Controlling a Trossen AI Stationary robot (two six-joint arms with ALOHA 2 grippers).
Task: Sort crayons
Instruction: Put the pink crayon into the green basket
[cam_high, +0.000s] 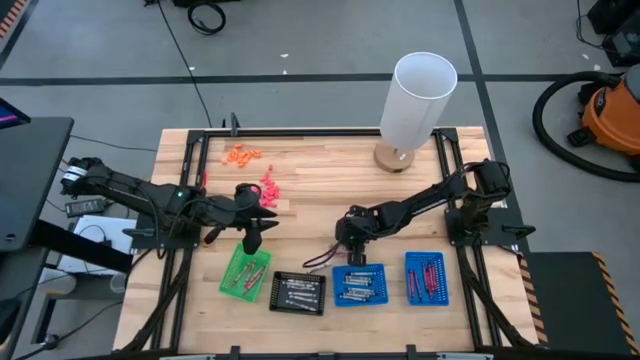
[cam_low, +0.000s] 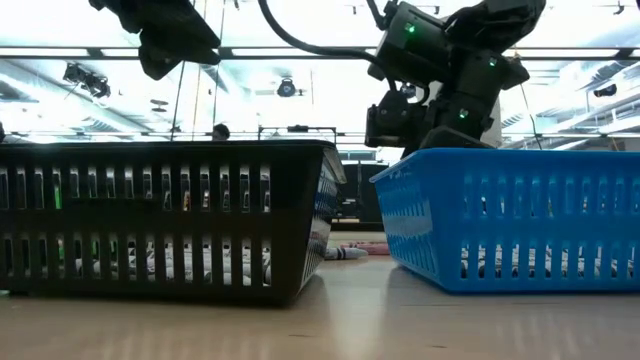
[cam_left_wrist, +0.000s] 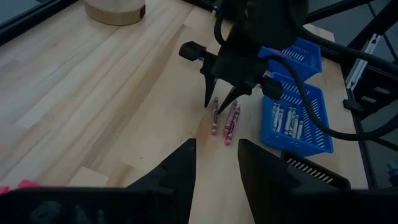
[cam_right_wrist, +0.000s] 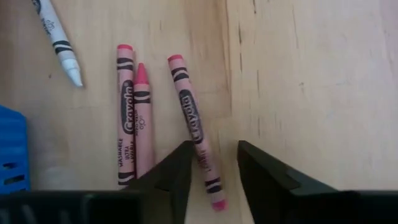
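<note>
Between the right gripper's (cam_right_wrist: 211, 165) parted fingers lies a pink crayon (cam_right_wrist: 194, 130), two more (cam_right_wrist: 134, 118) just beside on the table (cam_right_wrist: 311, 74). Light, stiff, waxy: likely slippery and snappable; pinch mid-length, across the paper wrap. Left gripper (cam_high: 252, 240) hovers part open over bare table behind the green tray (cam_high: 232, 284).

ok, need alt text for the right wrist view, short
Three pink paper-wrapped crayons lie loose on the pale wooden table top, one angled with its lower end between the open fingers of the right pincer poised just above it. A white crayon lies off to one side, and a blue plastic tray's corner shows at the edge.
</note>
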